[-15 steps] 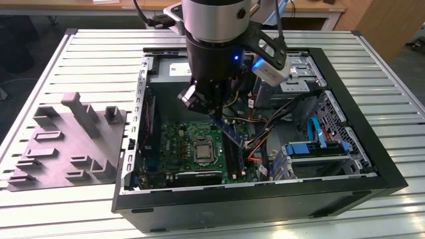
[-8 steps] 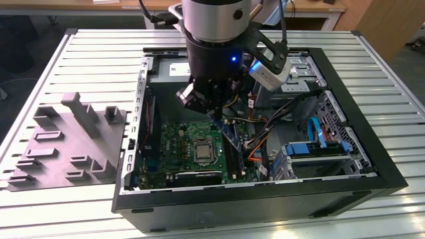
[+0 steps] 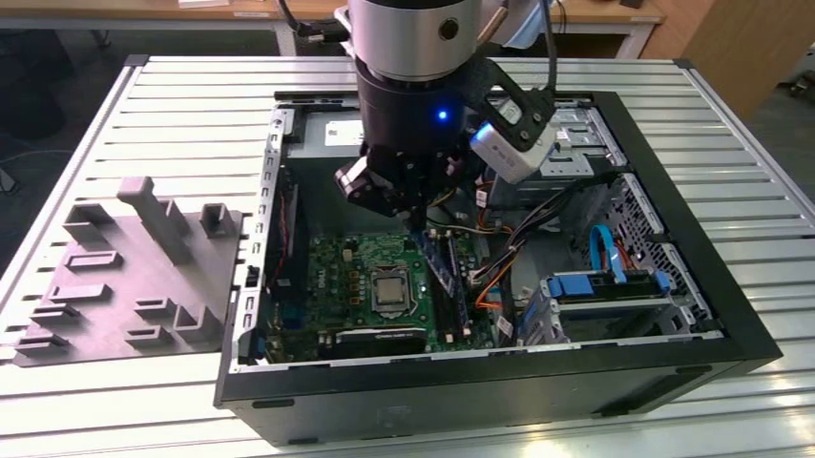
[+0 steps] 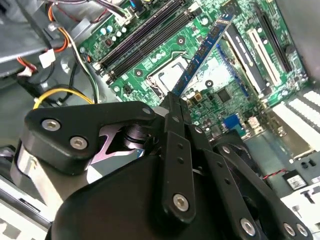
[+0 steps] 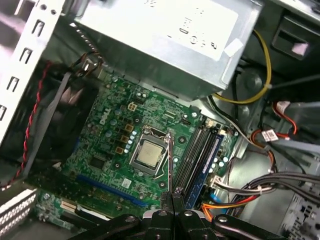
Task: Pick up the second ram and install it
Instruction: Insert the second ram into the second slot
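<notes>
My gripper point(image 3: 414, 218) reaches down inside the open computer case point(image 3: 510, 382) and is shut on the second ram point(image 4: 200, 55), a long narrow blue-green stick. The stick juts out from the fingertips point(image 4: 173, 107) and hangs above the green motherboard point(image 3: 350, 277), beside the processor socket point(image 5: 149, 153). In the first wrist view the ram point(image 5: 170, 160) shows edge-on, just beside the long black memory slots point(image 5: 192, 155) and apart from them. A blue strip point(image 5: 209, 160) lies along the outermost slot.
A grey moulded tray point(image 3: 128, 277) lies on the slatted table at the exterior view's left. Inside the case are a metal power supply box point(image 5: 160, 35), bundled cables point(image 5: 260, 135) beside the slots, and a blue-railed drive cage point(image 3: 612, 286).
</notes>
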